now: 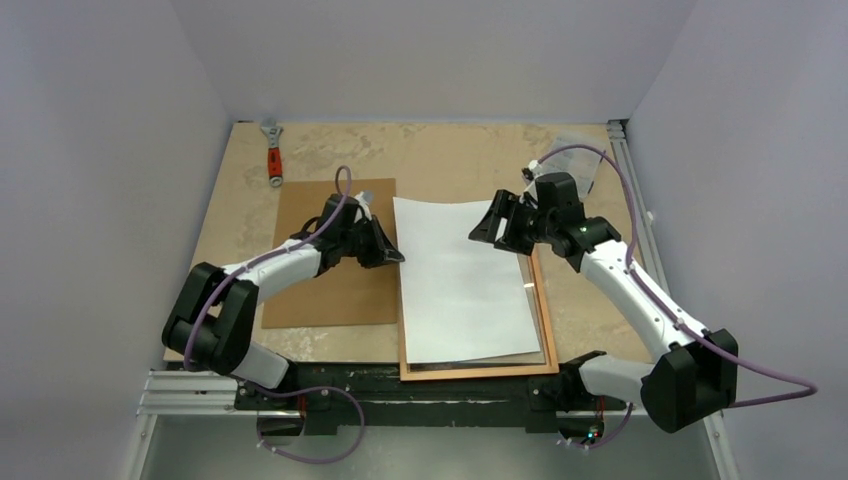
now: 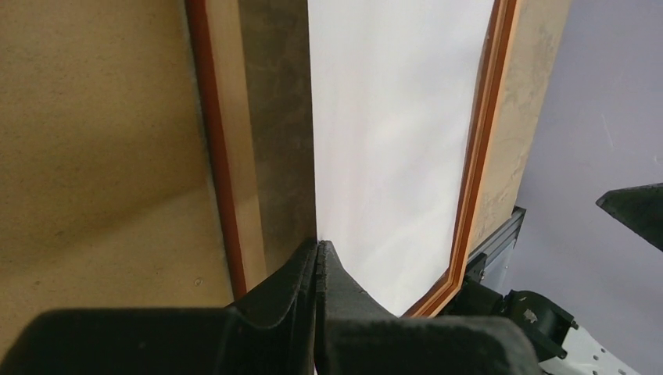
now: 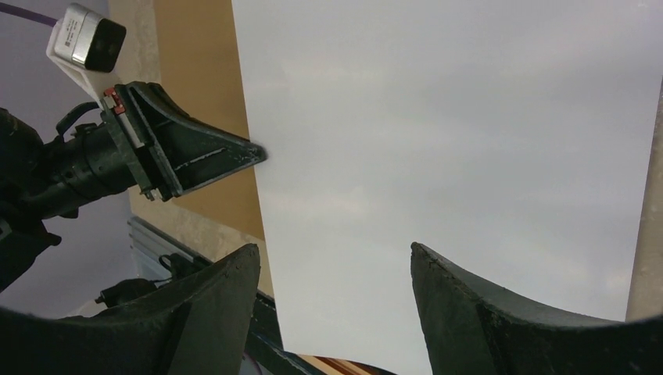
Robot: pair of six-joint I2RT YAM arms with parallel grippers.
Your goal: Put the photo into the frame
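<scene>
Closest to the left wrist camera, the left gripper (image 2: 318, 244) has its two black fingers pressed tight together on the left edge of the photo (image 2: 391, 133). The photo looks plain white, and no picture shows on it.

It lies on top of the frame (image 2: 478, 148). In the top view its long side runs up and down, a bit crooked to the frame. Its top end pokes out past the part of the frame that shows, and the frame's top bar is hidden.

In the top view the photo lies to the right of the left jaws, and the left gripper is the one holding it. The right gripper (image 3: 335, 248) hangs over the photo's upper right part with jaws wide apart, holding nothing. It does not touch the paper.

I think the photo needs turning straight and sliding toward the bottom of the picture. A brown board (image 1: 325, 295) lies on the left.
</scene>
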